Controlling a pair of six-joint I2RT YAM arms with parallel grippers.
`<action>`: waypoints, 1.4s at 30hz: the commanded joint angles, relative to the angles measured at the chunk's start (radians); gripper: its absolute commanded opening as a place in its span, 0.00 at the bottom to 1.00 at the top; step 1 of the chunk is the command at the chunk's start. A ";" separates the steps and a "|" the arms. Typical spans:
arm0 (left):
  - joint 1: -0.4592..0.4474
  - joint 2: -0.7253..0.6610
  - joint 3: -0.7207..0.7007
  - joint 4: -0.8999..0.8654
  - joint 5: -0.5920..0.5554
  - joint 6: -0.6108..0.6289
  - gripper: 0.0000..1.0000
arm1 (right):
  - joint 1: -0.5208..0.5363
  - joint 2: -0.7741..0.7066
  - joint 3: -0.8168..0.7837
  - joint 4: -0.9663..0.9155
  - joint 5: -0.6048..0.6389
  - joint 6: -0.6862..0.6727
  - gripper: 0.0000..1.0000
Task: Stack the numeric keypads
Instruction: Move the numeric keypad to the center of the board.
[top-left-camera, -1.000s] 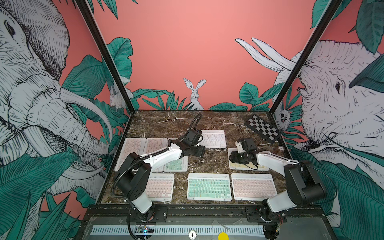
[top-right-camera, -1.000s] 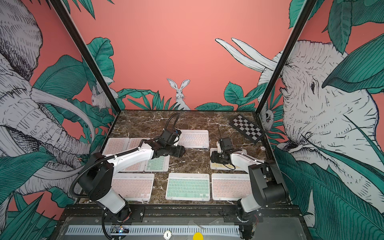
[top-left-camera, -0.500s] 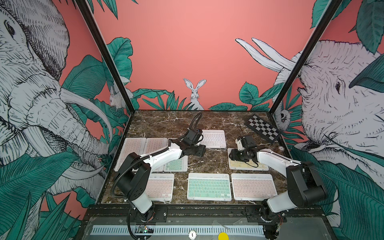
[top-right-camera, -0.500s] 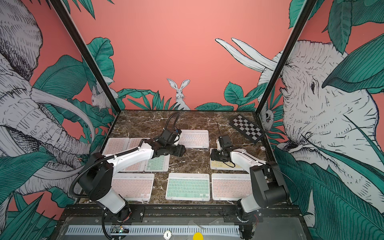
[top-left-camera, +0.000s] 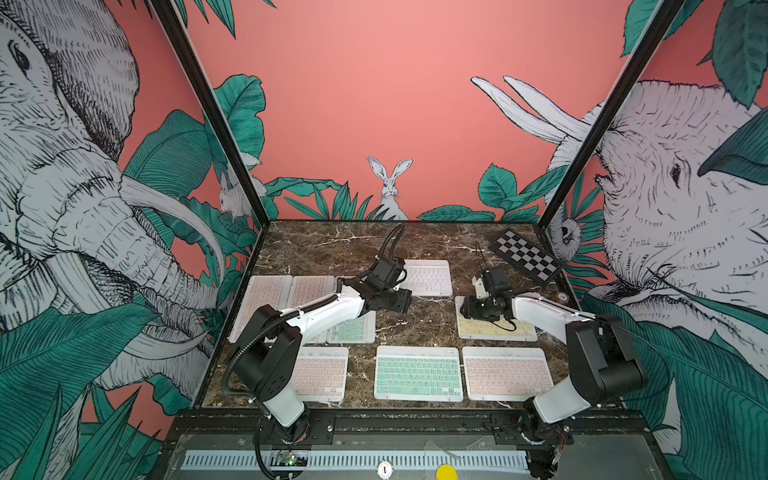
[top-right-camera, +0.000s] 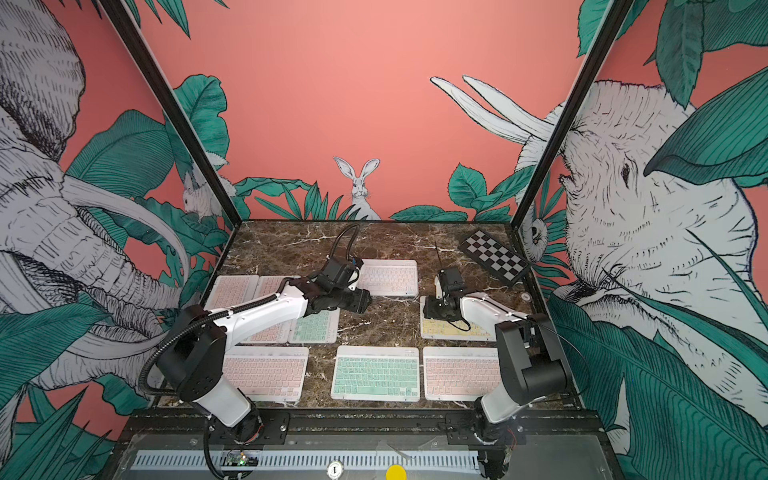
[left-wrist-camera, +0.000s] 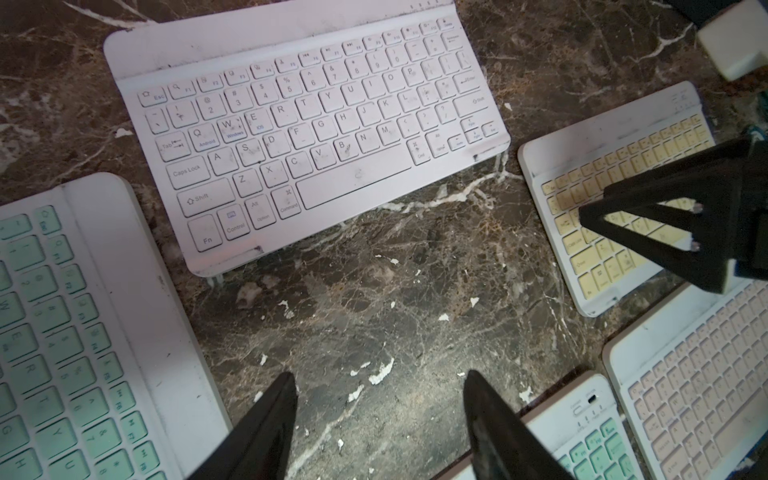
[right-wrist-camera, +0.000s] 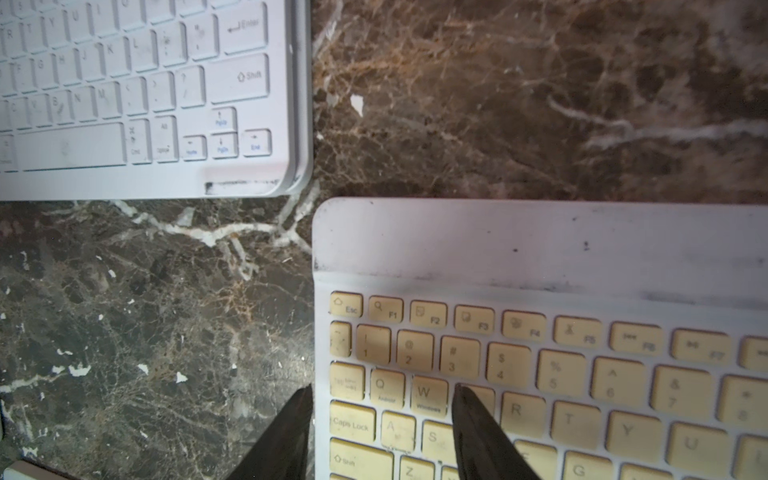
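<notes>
In both top views, the numeric keypads (top-left-camera: 417, 372) (top-right-camera: 376, 372) lay flat, spread over the marble table (top-left-camera: 332, 245) from its left edge to its right.

In the left wrist view, the left gripper (left-wrist-camera: 376, 378) gaped empty above bare marble.

In the right wrist view, the right gripper (right-wrist-camera: 382, 388) stood open astride a short edge of the yellow keypad (right-wrist-camera: 582, 374).

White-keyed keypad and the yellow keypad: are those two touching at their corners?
Apart. The right wrist view shows a narrow strip of bare marble tabletop between the corner of the white-keyed keypad and the corner of the yellow keypad.
</notes>
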 joint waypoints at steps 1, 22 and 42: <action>-0.005 0.005 0.025 0.009 -0.002 -0.009 0.66 | -0.003 0.002 -0.025 0.006 0.001 -0.008 0.54; -0.007 0.000 0.018 0.013 -0.002 -0.016 0.66 | 0.062 0.021 -0.078 0.103 -0.075 0.085 0.53; -0.012 -0.011 0.014 0.008 -0.006 -0.014 0.66 | 0.145 0.069 -0.072 0.203 -0.119 0.189 0.53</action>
